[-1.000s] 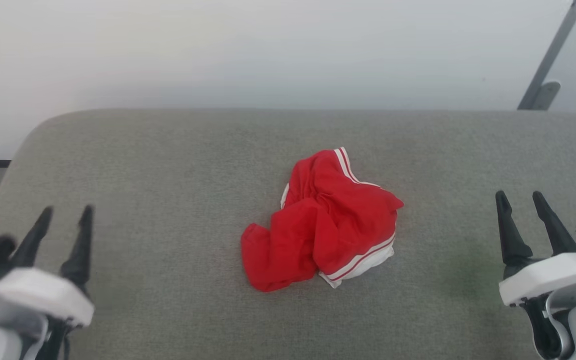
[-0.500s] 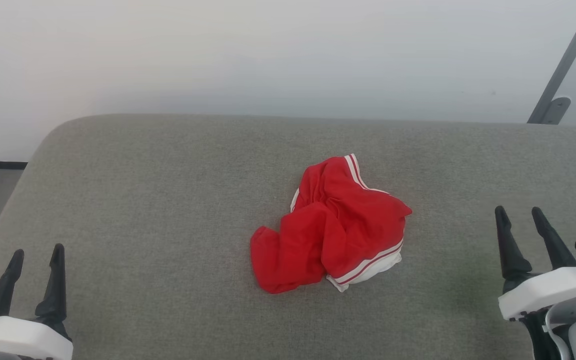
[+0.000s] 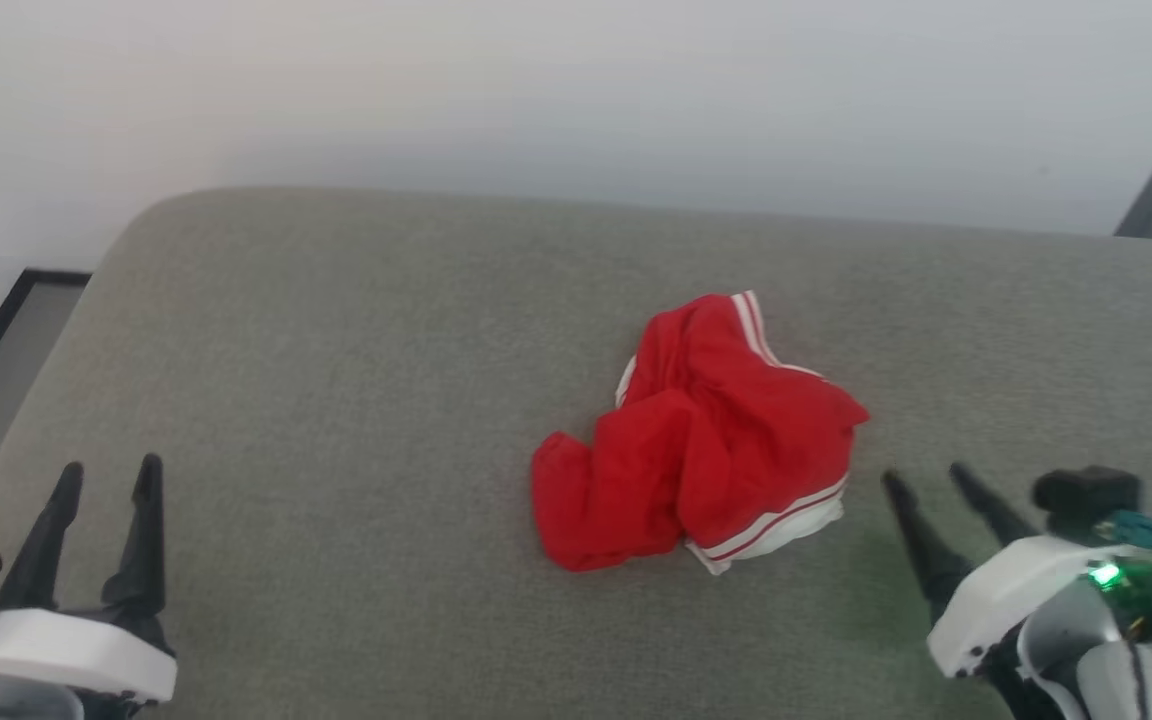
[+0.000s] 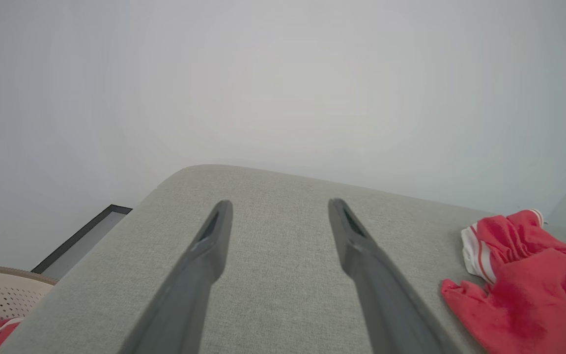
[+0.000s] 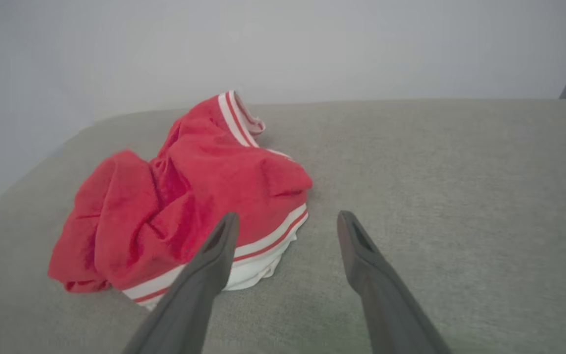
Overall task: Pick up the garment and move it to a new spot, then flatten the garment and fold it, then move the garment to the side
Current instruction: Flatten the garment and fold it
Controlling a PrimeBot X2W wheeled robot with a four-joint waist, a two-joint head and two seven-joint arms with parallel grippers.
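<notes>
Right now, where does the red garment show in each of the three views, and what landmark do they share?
Head view: the garment lies crumpled right of centre on the grey cushion.
Left wrist view: at the right edge, to the right of the open left hand.
Right wrist view: left of centre, ahead and left of the open right hand.
Shared landmark: the cushion's far edge against the pale wall.

Crumpled garment (image 3: 706,440) lies on grey cushion (image 3: 336,380) between spread left gripper (image 3: 109,465) and right gripper (image 3: 924,473).
</notes>
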